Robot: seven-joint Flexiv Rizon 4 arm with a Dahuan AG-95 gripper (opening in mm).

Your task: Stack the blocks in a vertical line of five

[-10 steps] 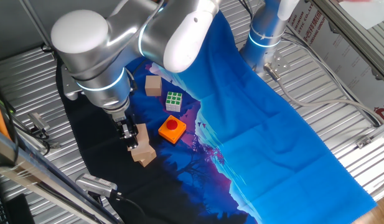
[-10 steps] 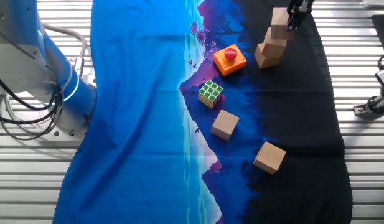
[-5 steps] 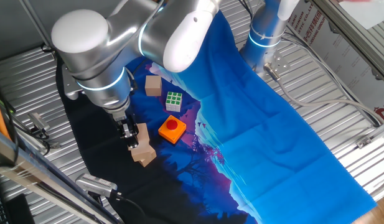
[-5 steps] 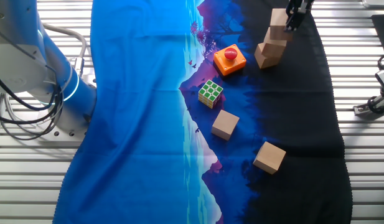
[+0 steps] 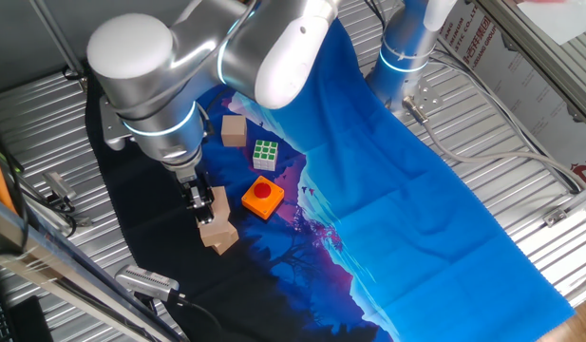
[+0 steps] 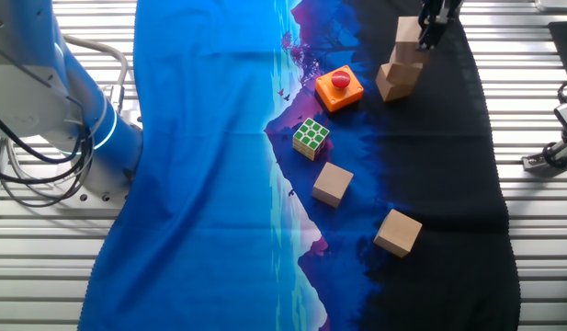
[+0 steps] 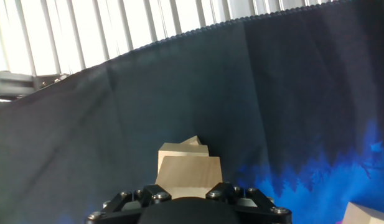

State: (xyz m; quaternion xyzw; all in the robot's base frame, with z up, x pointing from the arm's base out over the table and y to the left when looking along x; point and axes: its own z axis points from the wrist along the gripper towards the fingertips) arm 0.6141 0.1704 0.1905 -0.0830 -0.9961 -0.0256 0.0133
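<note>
The gripper (image 5: 199, 205) sat at the stack (image 6: 402, 66) on the black part of the cloth (image 6: 448, 165), beside the orange button block (image 6: 339, 88). Its fingers flanked the top block (image 6: 409, 30), which looked held, but contact was not clear enough to tell. The stack showed three blocks, the bottom block (image 5: 219, 236) turned askew. Two loose blocks (image 6: 333, 183) and (image 6: 398, 231) lay well apart from the gripper, past the puzzle cube (image 6: 311, 136); the first was nearer. Cubes, so no long axis.
</note>
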